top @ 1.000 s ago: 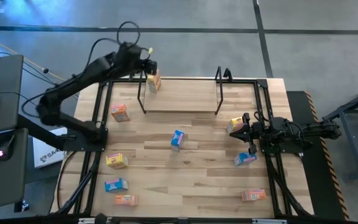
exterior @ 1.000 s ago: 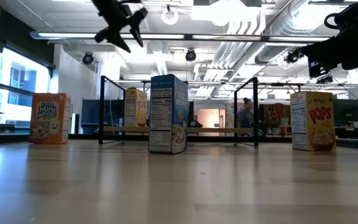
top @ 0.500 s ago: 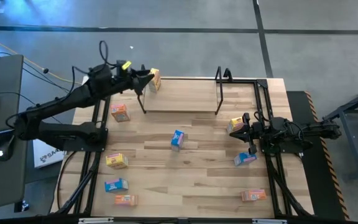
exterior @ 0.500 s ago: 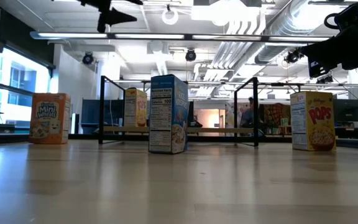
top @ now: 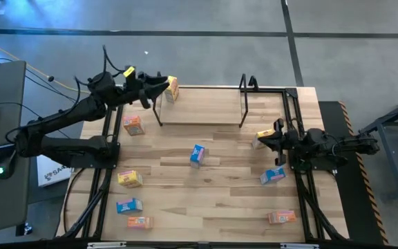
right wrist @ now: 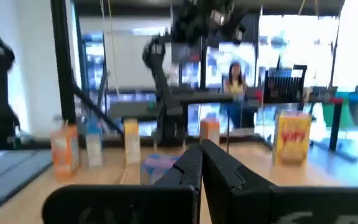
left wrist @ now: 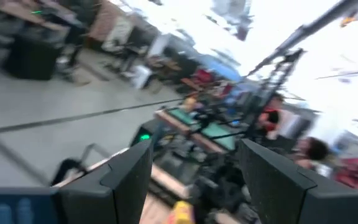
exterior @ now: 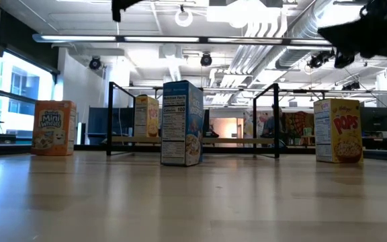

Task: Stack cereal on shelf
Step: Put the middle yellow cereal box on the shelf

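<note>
- Left gripper [top: 159, 84] has risen near the shelf's left end since a second ago; fingers [left wrist: 126, 180] spread apart, nothing between them.
- Right gripper [top: 267, 139] is still over the yellow box [top: 262, 136] near the right edge; fingers [right wrist: 219, 168] pressed together, holding nothing.
- Shelf sits at the table's rear centre; one yellow cereal box [top: 172, 89] stands at its left end, just beside the left gripper.
- Loose boxes on the table [top: 213, 200]: orange box [top: 133, 125] left, blue box [top: 198, 155] centre, another blue [top: 272, 176] by the right arm's frame, a yellow box on each side, rest near the front edge.
- Black frame rails flank both arms' bases.
- Low view reads "Mini Wheats" on the orange box [exterior: 54, 128], "POPS" on the yellow box [exterior: 338, 130], and a nutrition panel on the blue box [exterior: 181, 123]; top view shows none of that print.
- Right wrist view shows a person in the room beyond; left wrist is blurred.
</note>
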